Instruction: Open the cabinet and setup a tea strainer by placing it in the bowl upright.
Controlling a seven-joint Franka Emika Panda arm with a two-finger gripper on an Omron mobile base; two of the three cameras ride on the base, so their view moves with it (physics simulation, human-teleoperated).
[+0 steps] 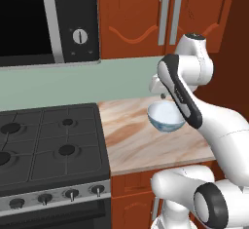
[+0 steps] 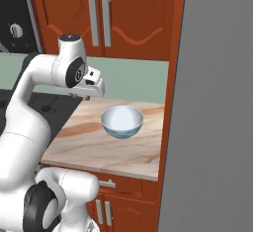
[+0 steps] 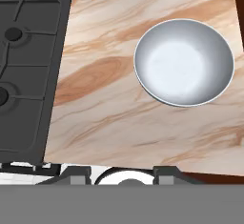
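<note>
One cabinet (image 1: 165, 16), reddish-brown, hangs on the wall above the counter (image 1: 141, 147); two doors, both closed, each with an arched raised panel. Two long silver bar handles (image 2: 99, 15) run vertically side by side at the middle seam. One microwave (image 1: 48, 21), black and silver with one round dial (image 1: 80, 36), sits left of the cabinet at the same height. One grey wall panel (image 2: 217, 102) stands right of the counter. One black gas stove (image 1: 48, 145) butts against the counter's left edge; four burners counted in the left base view, four knobs along its front. One marbled tan counter, below the cabinet, with lower cabinet doors (image 2: 116, 209) under it.

One white arm rises over the counter's front edge, wrist bent, hand above the counter left of the bowl (image 2: 122, 121). One gripper (image 3: 121, 174), pointed down at the counter near its front edge; just the two dark finger tips (image 3: 78, 174) show, apart with nothing between them, holding nothing.

One bowl, white inside, blue-grey outside, upright on the counter toward its right back part, directly below the cabinet, with nothing inside it. Gripper and bowl are apart.
</note>
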